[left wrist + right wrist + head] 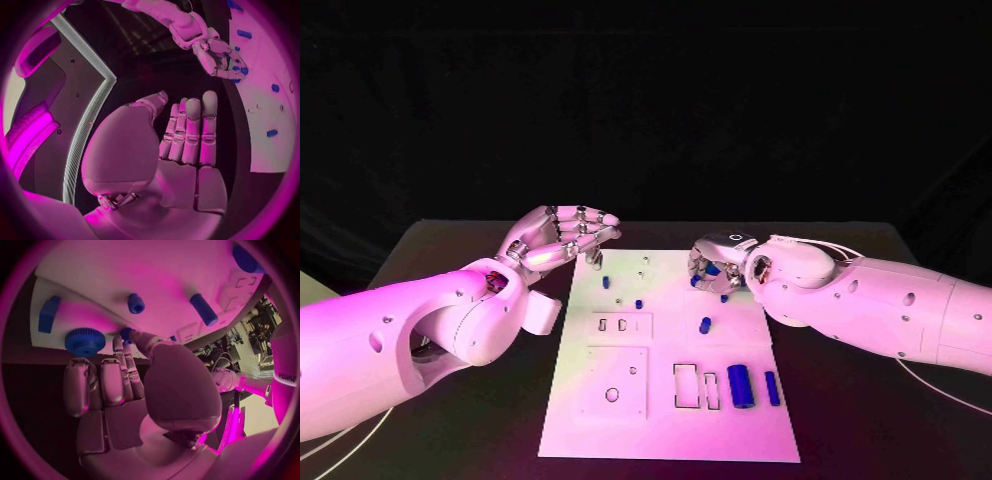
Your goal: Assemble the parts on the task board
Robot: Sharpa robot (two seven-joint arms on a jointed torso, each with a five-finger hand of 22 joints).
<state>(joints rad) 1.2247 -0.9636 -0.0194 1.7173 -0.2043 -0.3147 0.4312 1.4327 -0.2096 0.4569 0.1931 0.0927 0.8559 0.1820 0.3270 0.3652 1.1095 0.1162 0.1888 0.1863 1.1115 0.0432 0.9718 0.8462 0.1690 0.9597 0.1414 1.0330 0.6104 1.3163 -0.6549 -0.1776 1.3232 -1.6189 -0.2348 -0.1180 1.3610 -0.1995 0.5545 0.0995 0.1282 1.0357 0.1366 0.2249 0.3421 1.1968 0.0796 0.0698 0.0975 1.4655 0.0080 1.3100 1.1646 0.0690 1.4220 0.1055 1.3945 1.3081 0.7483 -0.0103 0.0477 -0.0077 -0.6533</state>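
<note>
The white task board [668,400] lies in the middle of the black table. My right hand [720,264] hangs over the board's far right part, where its thumb and a finger pinch a small blue part [127,333]. Close by stand a blue gear [84,341], a blue block [48,314], a short blue peg [135,303] and a blue cylinder [204,309]. My left hand [565,236] is raised beside the board's far left corner, fingers slightly bent, holding nothing. Other blue parts [639,303] lie mid-board.
Two blue cylinders [740,385] lie side by side near the board's near right corner, next to rectangular cut-outs [687,385]. A raised plate with a round hole [613,394] takes up the near left. Bare black table [877,420] lies on both sides of the board.
</note>
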